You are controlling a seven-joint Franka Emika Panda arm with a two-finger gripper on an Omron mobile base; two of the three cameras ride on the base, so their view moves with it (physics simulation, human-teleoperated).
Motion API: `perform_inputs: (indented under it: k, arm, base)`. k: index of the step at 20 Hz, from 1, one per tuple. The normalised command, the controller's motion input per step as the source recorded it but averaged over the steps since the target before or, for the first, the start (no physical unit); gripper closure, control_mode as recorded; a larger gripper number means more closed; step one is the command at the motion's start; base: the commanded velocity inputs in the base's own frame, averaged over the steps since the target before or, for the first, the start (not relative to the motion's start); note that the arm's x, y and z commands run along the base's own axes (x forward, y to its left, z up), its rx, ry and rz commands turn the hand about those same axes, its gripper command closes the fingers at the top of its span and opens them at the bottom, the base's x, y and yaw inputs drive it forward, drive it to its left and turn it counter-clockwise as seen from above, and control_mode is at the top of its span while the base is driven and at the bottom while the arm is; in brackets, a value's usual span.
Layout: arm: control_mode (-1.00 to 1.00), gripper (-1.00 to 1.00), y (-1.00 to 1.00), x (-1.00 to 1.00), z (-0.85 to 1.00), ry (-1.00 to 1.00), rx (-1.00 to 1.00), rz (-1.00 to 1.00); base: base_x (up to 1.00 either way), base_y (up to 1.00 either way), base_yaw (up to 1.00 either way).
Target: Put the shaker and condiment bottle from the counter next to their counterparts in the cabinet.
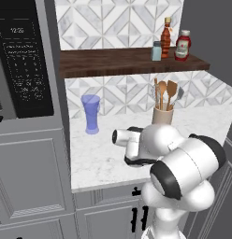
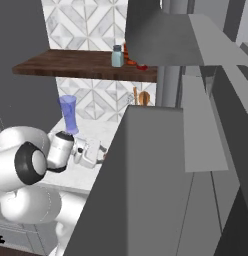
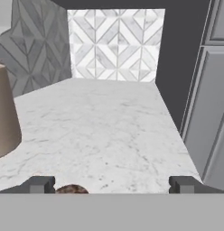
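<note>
The pincer (image 3: 111, 184) stands wide open and holds nothing, low over the white marble bench (image 3: 100, 131), its two dark fingertips (image 3: 38, 184) set well apart in the hand view. A small brownish rounded thing (image 3: 71, 189) peeps up just beside the left fingertip; what it is cannot be told. On the dark wooden shelf (image 1: 108, 61) against the tile wall, at its far right end, the tall red-orange condiment bottle (image 1: 166, 33) stands upright between the pale blue-grey shaker (image 1: 156, 51) and the squat red bottle with white cap (image 1: 182, 45). Down on the bench a blue glass (image 1: 90, 114) stands to the left and a tan holder of wooden utensils (image 1: 163, 115) to the right.
</note>
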Motion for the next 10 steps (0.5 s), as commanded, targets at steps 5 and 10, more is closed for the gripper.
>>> perform_inputs:
  k: [5,10]
  arm:
    - [-1.0,-1.0,0.0,0.11,-0.24,-0.04,0.0,0.0]
    - [-1.0,-1.0,0.0,0.03,-0.42,-0.09,0.0,-0.01]
  base:
    - [0.0,0.0,0.0]
    - [0.0,0.0,0.0]
